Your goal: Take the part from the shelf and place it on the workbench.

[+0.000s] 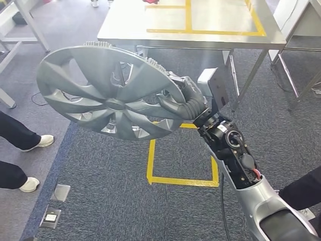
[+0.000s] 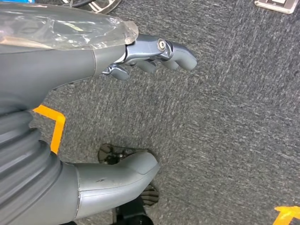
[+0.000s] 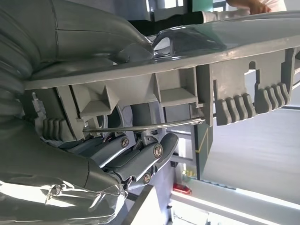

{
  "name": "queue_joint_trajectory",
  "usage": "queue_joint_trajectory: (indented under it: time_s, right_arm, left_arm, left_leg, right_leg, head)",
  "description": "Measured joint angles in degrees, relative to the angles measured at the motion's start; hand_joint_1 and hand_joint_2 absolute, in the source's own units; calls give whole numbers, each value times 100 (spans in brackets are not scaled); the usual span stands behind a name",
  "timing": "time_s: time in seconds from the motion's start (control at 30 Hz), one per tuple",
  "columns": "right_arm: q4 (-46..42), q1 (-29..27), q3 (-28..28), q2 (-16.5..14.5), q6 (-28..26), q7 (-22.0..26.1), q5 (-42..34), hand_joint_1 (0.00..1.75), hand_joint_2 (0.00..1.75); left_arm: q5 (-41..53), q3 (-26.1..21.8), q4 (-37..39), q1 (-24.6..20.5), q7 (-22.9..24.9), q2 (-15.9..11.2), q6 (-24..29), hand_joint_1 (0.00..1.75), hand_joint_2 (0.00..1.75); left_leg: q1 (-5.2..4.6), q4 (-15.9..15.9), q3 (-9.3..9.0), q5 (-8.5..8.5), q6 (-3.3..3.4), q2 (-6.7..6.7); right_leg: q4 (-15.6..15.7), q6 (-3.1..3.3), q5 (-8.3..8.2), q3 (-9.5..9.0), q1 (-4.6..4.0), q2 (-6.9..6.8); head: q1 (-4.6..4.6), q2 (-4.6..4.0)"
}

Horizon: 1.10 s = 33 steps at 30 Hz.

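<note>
Firmly within right hand (image 1: 188, 103): part (image 1: 110, 90)

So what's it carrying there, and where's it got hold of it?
A grey hubcap, gripped at its rim by the right hand. The left hand holds nothing.

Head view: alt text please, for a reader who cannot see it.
The right robot hand holds a grey wheel cover by its rim, above carpet with yellow tape, short of the steel workbench ahead.
</note>
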<state>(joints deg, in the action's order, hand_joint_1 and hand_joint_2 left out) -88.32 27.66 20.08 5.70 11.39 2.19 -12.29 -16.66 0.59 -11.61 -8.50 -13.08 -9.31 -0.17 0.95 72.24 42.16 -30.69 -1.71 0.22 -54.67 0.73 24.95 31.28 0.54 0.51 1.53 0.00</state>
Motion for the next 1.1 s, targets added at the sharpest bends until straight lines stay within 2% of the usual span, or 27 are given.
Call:
queue_joint_trajectory:
  time_s: [0.03,0.1,0.13,0.17,0.27,0.3,0.37,0.43,0.47,0.5,0.53,0.6,0.63,0.67,0.77,0.83,0.87,0.93,0.97,1.0,1.1]
  right_arm:
    - [0,-1,1,0,3,-2,0,175,175]
    - [-1,8,0,0,10,-2,-2,175,175]
    - [-2,15,-1,0,12,-1,-3,175,175]
    - [-4,22,-2,0,14,0,-3,175,175]
    - [-7,31,-6,0,14,-2,-2,175,175]
    - [-7,32,-8,0,15,-2,-2,175,175]
    - [-7,34,-11,0,20,0,-2,175,175]
    - [-7,31,-10,0,24,0,-3,175,175]
    - [-6,26,-10,0,24,0,-4,175,175]
    - [-5,22,-11,0,24,0,-4,175,175]
    - [-5,19,-13,1,23,0,-3,175,175]
    - [-5,19,-22,2,25,0,-3,175,175]
    - [-5,26,-27,2,28,2,-4,175,175]
    - [-5,38,-31,2,36,6,-8,175,175]
    - [-6,62,-35,3,56,19,-25,175,175]
    - [-3,64,-37,4,62,22,-28,175,175]
    - [-1,66,-36,4,64,26,-32,175,175]
    - [3,69,-36,3,66,32,-47,175,175]
    - [6,65,-36,4,66,33,-55,175,175]
    - [10,60,-35,3,66,31,-60,175,175]
    - [19,49,-34,2,67,28,-63,175,175]
  left_arm:
    - [-5,0,0,0,11,-2,-1,0,175]
    - [-14,0,0,-8,29,-13,-3,0,175]
    - [-18,0,0,-15,32,-16,-4,0,175]
    - [-18,1,0,-20,36,-17,-7,0,175]
    - [-22,5,1,-20,42,-10,-22,0,175]
    - [-23,6,1,-22,41,-9,-26,0,175]
    - [-24,7,0,-27,39,-10,-23,0,175]
    - [-25,7,1,-27,38,-8,-29,0,175]
    - [-27,7,1,-26,38,-5,-38,0,175]
    - [-30,7,1,-25,39,-3,-47,0,175]
    - [-32,7,1,-24,39,-1,-58,0,175]
    - [-37,7,0,-23,40,5,-84,0,175]
    - [-39,7,0,-26,40,7,-95,0,175]
    - [-44,7,0,-28,41,9,-102,0,175]
    - [-59,7,0,-26,43,10,-107,0,175]
    - [-63,7,0,-29,41,5,-107,0,175]
    - [-65,7,0,-32,41,-2,-107,0,175]
    - [-67,7,0,-29,40,-8,-108,0,175]
    - [-67,7,0,-21,40,-9,-108,0,175]
    - [-66,7,0,-14,40,-7,-109,0,175]
    - [-65,7,0,-10,40,-6,-109,0,175]
  left_leg:
    - [12,-297,-129,187,0,0]
    - [23,-1142,-532,557,10,-11]
    - [20,-1446,-677,654,31,-21]
    - [13,-1602,-750,680,57,-32]
    - [-10,-1643,-766,664,168,-37]
    - [-11,-1651,-773,665,205,-33]
    - [-10,-1662,-786,665,263,-23]
    - [-33,-1659,-792,652,296,-19]
    - [-46,-1658,-799,646,306,-18]
    - [-59,-1657,-812,637,316,-18]
    - [-71,-1657,-834,627,322,-19]
    - [-90,-1659,-884,600,322,-21]
    - [-102,-1653,-893,590,312,-20]
    - [-109,-1648,-885,586,296,-14]
    - [-116,-1644,-851,591,226,19]
    - [-113,-1422,-763,438,163,15]
    - [-104,-1129,-628,281,130,8]
    - [-74,-337,-236,-46,76,3]
    - [-57,-43,-74,-120,55,3]
    - [-40,37,-10,-83,41,4]
    - [-2,-343,-151,231,24,4]
  right_leg:
    - [-3,-7,5,-3,4,11]
    - [-17,-45,26,-2,1,36]
    - [-26,-73,37,4,-4,47]
    - [-30,-106,45,10,-11,56]
    - [-40,-201,81,17,-1,61]
    - [-126,-228,156,55,4,43]
    - [-670,-259,472,298,4,3]
    - [-1501,-261,816,676,-2,-12]
    - [-1764,-253,868,807,-5,-12]
    - [-1809,-236,806,840,-9,-12]
    - [-1611,-207,635,760,-17,-13]
    - [-817,-112,203,400,-57,-33]
    - [-465,-72,69,243,-81,-50]
    - [-236,-46,21,133,-101,-65]
    - [-49,-24,35,34,-92,-55]
    - [15,5,-3,-3,-51,-45]
    - [37,14,-16,-19,-37,-45]
    - [41,21,-20,-19,-37,-42]
    - [40,21,-20,-18,-36,-38]
    - [39,19,-19,-18,-36,-30]
    - [31,13,-15,-20,-32,-10]
  head:
    - [-11,0]
    - [-27,0]
    - [-31,0]
    - [-28,0]
    - [-7,0]
    - [4,0]
    - [55,0]
    - [122,0]
    - [145,0]
    - [163,0]
    - [180,0]
    - [229,0]
    - [236,0]
    - [246,0]
    - [245,0]
    - [209,0]
    - [176,0]
    - [95,0]
    - [64,0]
    - [40,0]
    - [3,0]
